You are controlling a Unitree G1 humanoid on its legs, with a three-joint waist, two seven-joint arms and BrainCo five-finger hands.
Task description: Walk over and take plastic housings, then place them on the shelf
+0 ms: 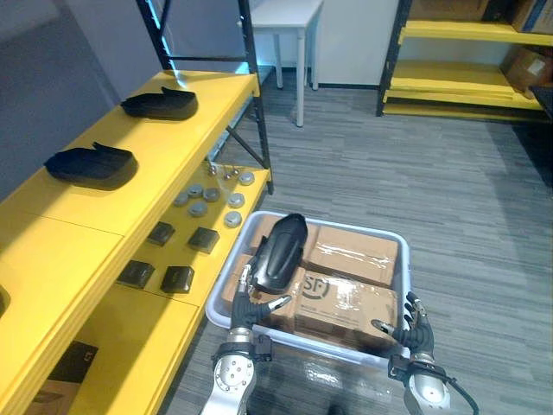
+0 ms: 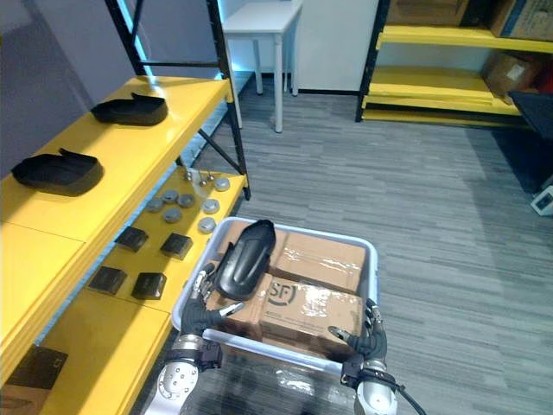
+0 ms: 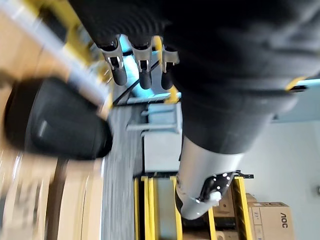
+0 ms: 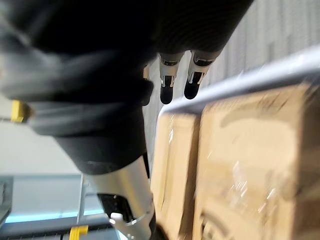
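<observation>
Printed logo (image 1: 316,290) on the cardboard box (image 1: 356,315)

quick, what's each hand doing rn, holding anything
Left hand: open, beside the housing, not gripping it.
Right hand: open, holding nothing, at the tray rim.

The left arm (image 1: 230,380) and the right arm (image 1: 428,393) both reach toward the near side of the white bin (image 1: 337,225). The left hand (image 1: 246,309) is at the bin's near left corner. Its fingers (image 1: 244,281) are loose and a little bent, and its thumb (image 1: 276,303) sticks out toward the bin's middle. It holds nothing. The right hand (image 1: 413,333) is at the bin's near right corner. Its fingers are spread wide, and it holds nothing too.
</observation>
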